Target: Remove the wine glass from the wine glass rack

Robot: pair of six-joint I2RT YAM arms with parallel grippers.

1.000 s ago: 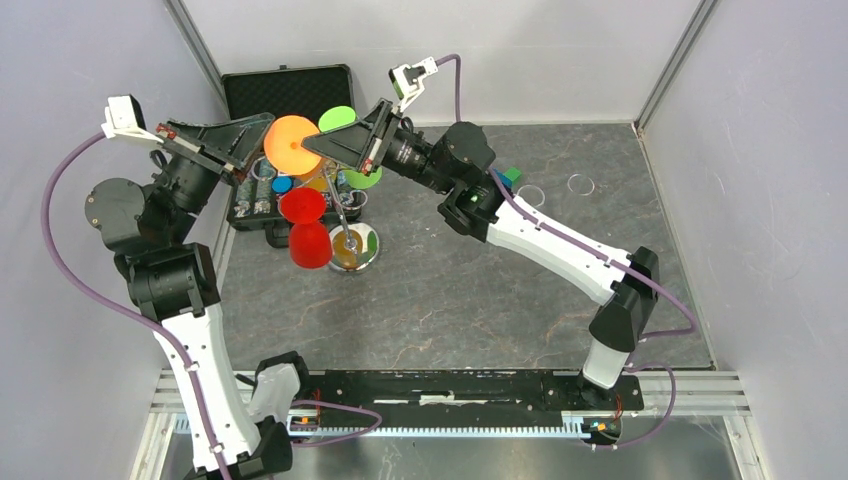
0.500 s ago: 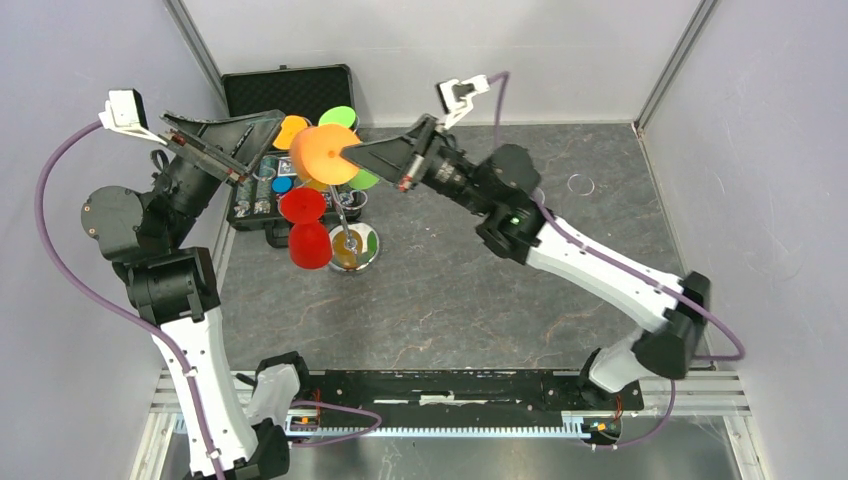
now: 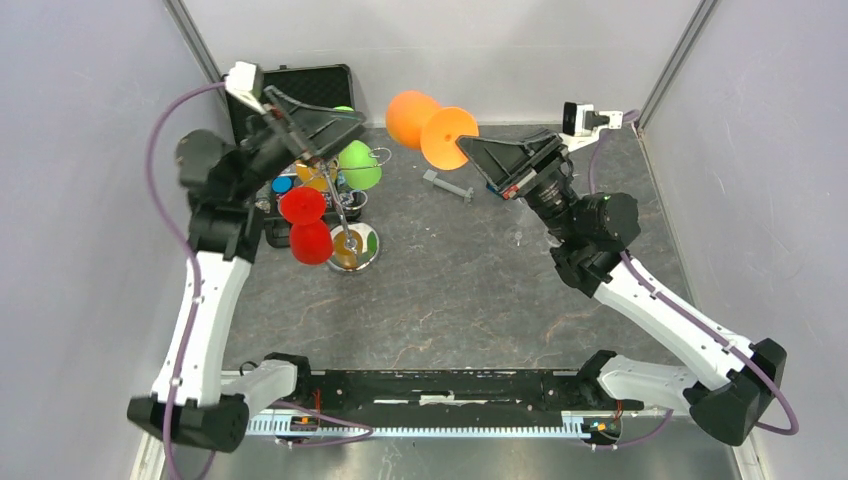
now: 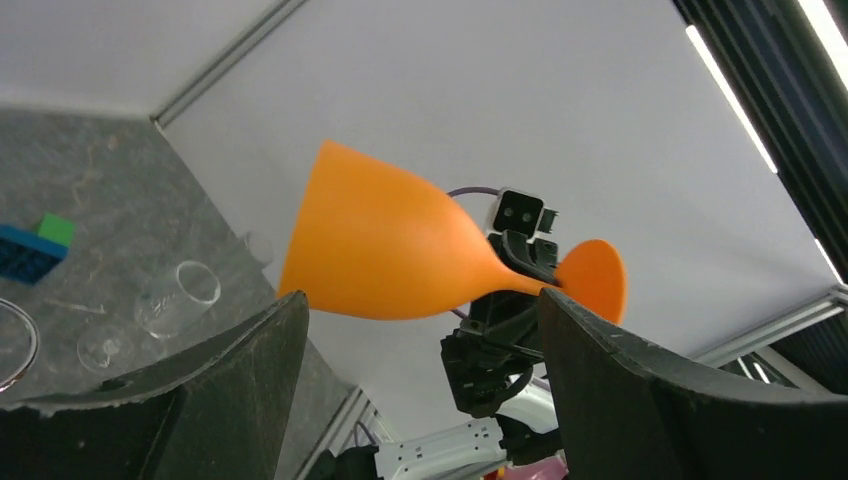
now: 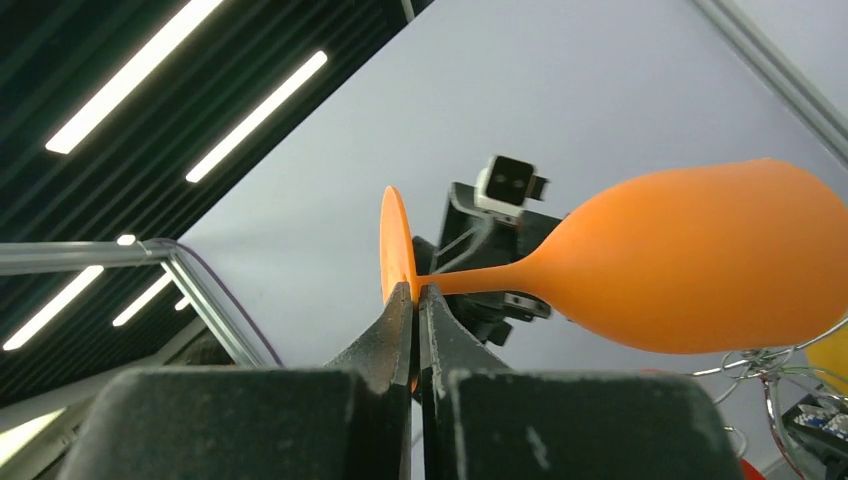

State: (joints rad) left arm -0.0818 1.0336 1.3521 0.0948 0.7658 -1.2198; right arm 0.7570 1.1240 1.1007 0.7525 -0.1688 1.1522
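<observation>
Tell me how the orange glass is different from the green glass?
The orange glass is pinched at its foot by the right fingers, up in the air; the green glass is at the wine glass rack. The orange glass lies sideways, foot showing; only the green glass's bowl shows. Both are bright, solid-coloured.

Black case [image 3: 300, 82] open at the back left corner of the grey mottled table [image 3: 450, 300]. A small grey bar-shaped piece [image 3: 447, 186] lies flat toward the back middle, well apart from the case. Left wrist view: blue block [image 4: 20, 257] touching a green block [image 4: 55, 228] on the table, one clear cup [image 4: 182, 292] on its side near them, a second clear cup [image 4: 105, 346] just beside it. Long light strips [image 5: 262, 112] on the dark ceiling.
</observation>
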